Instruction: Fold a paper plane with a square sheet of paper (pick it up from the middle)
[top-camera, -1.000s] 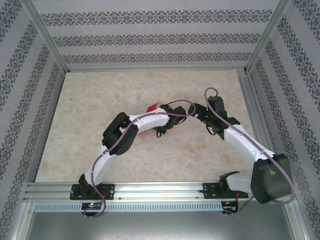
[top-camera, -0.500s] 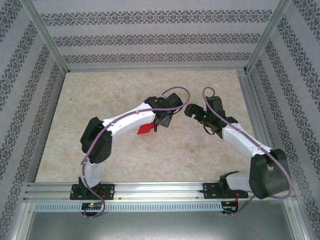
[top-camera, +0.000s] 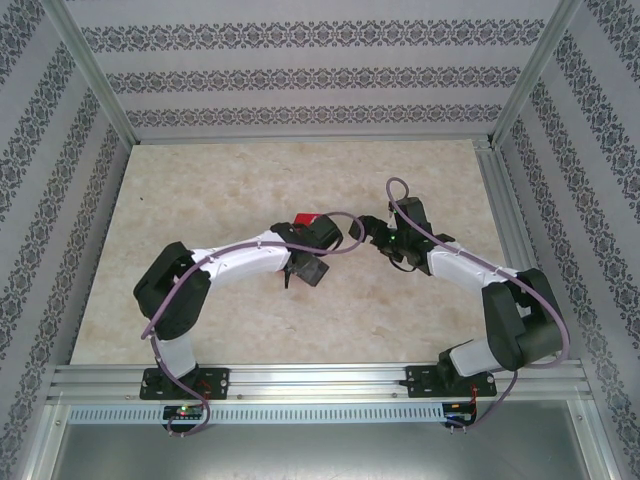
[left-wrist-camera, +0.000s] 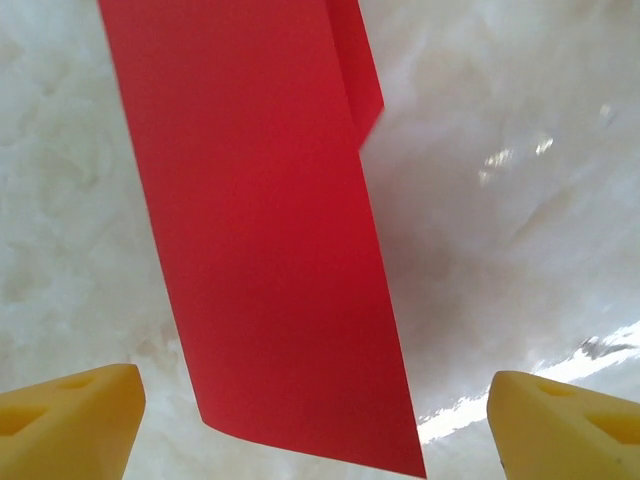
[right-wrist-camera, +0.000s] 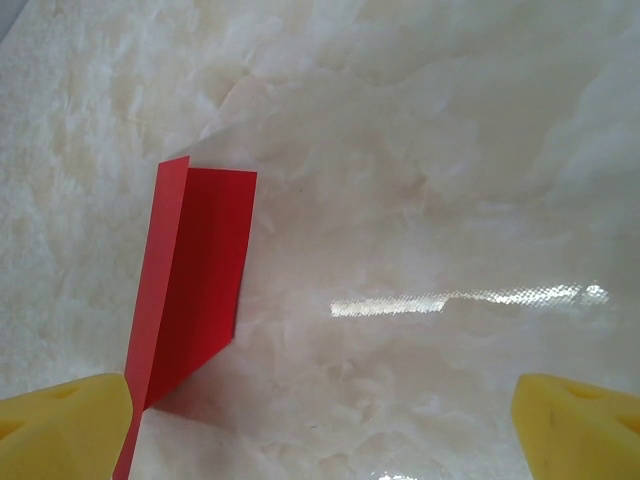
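Top view: the red paper (top-camera: 305, 220) was noted on the table (top-camera: 200, 190), just beyond the left gripper (top-camera: 305, 266); the right gripper (top-camera: 371, 232) was near, the table edges well apart.
Left wrist: jaws were found spread and empty above the red paper (left-wrist-camera: 270, 230), folded narrow.
Right wrist: jaws were found spread, empty; the paper's raised flap (right-wrist-camera: 158, 290) lay beside the left fingertip (right-wrist-camera: 60, 425).
Step judged: mid-fold.
Next move: the flap is to be pressed flat.

Red paper (top-camera: 305, 219) beside left arm (top-camera: 240, 262)
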